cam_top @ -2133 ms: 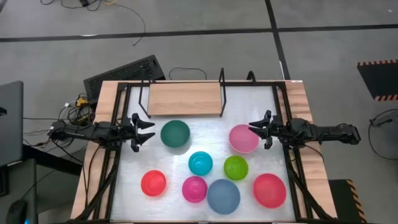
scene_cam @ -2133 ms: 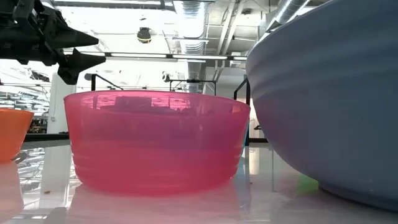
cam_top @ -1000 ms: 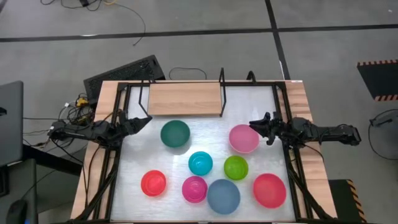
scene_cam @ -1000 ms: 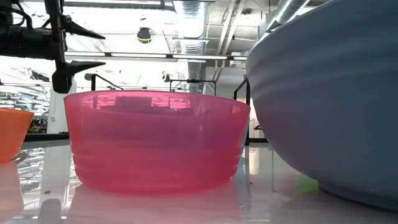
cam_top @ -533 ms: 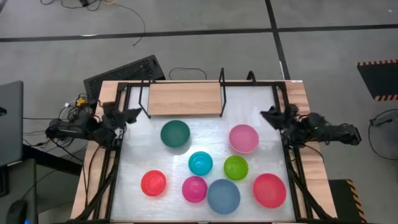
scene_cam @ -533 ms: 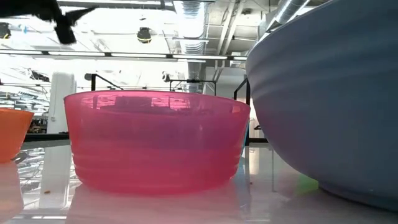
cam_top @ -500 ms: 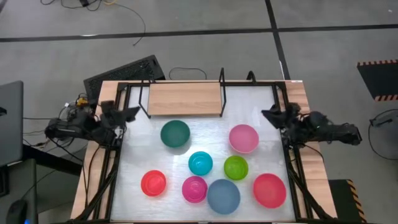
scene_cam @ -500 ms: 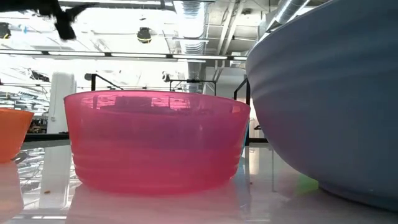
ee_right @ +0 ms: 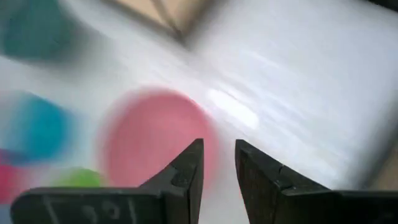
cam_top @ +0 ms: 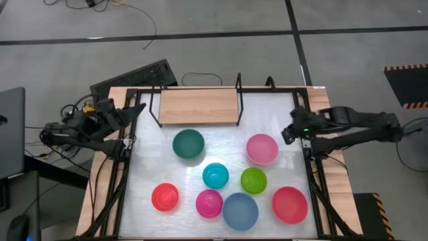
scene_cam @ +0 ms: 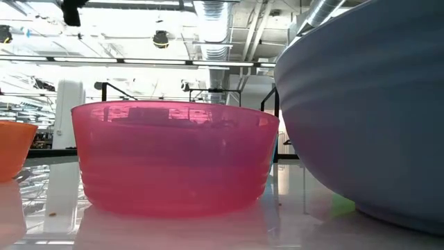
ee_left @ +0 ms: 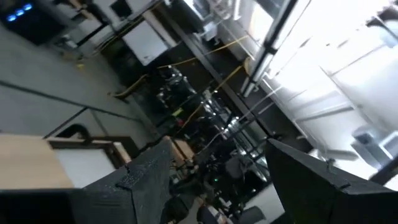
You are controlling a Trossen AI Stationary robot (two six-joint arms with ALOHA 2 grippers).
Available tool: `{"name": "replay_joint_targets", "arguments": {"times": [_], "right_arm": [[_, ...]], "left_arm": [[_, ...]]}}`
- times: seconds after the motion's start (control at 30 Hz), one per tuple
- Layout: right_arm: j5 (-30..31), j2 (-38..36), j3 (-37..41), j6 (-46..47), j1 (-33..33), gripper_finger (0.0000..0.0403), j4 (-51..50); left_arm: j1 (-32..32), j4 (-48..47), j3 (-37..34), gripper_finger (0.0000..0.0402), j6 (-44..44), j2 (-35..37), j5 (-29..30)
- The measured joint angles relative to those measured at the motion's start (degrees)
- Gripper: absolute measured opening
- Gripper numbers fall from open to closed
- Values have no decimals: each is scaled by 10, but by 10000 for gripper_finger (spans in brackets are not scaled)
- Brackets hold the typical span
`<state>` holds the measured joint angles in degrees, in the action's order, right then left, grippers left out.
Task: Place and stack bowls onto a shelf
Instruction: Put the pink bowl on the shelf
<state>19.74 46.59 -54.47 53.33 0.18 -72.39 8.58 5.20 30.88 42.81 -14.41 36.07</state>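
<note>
Both arms have pulled back from the bowls: the left gripper [cam_top: 131, 111], open and empty, sits beside the shelf [cam_top: 198, 106]; the right gripper [cam_top: 291, 131], nearly closed and empty, hovers near the pale pink bowl [cam_top: 261, 148]. No bowl is shelved.

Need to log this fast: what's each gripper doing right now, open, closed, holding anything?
Left gripper: open, empty, at the table's left edge.
Right gripper: nearly closed, empty, beside the pale pink bowl.
</note>
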Motion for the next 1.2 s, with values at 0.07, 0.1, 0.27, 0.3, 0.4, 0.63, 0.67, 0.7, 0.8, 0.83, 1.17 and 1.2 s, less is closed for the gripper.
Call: {"name": "replay_joint_targets", "arguments": {"times": [0.07, 0.1, 0.27, 0.3, 0.4, 0.63, 0.67, 0.7, 0.8, 0.83, 1.17, 1.2], "right_arm": [[-2, 48, -19, -11, 0, 119, -28], [-6, 68, -24, -23, 0, 119, -28], [-51, 140, -29, -41, -23, 129, 37], [-65, 153, -29, -43, -31, 137, 44], [-92, 186, -29, -67, -56, 175, 41], [-110, 220, -16, -146, -102, 278, 52], [-116, 220, -13, -156, -110, 282, 55], [-121, 220, -8, -167, -116, 285, 59], [-138, 216, 23, -190, -131, 285, 86], [-146, 213, 36, -195, -136, 285, 99], [-170, 213, 132, -172, -150, 249, 188], [-169, 213, 133, -164, -150, 225, 191]], "left_arm": [[0, -16, -1, 245, 21, 1, 12], [0, -28, -1, 245, 32, 1, 15], [0, -60, -1, 245, 53, 0, 19], [0, -63, -1, 245, 56, 1, 18], [0, -72, -1, 245, 64, 0, 12], [0, -85, -1, 245, 65, 0, -9], [0, -88, -1, 245, 65, 0, -12], [0, -91, -1, 245, 65, 0, -13], [0, -98, -1, 245, 65, 0, -18], [0, -101, -1, 245, 65, 0, -18], [0, -109, -1, 245, 65, 0, -13], [0, -109, -1, 245, 65, 0, -13]]}}
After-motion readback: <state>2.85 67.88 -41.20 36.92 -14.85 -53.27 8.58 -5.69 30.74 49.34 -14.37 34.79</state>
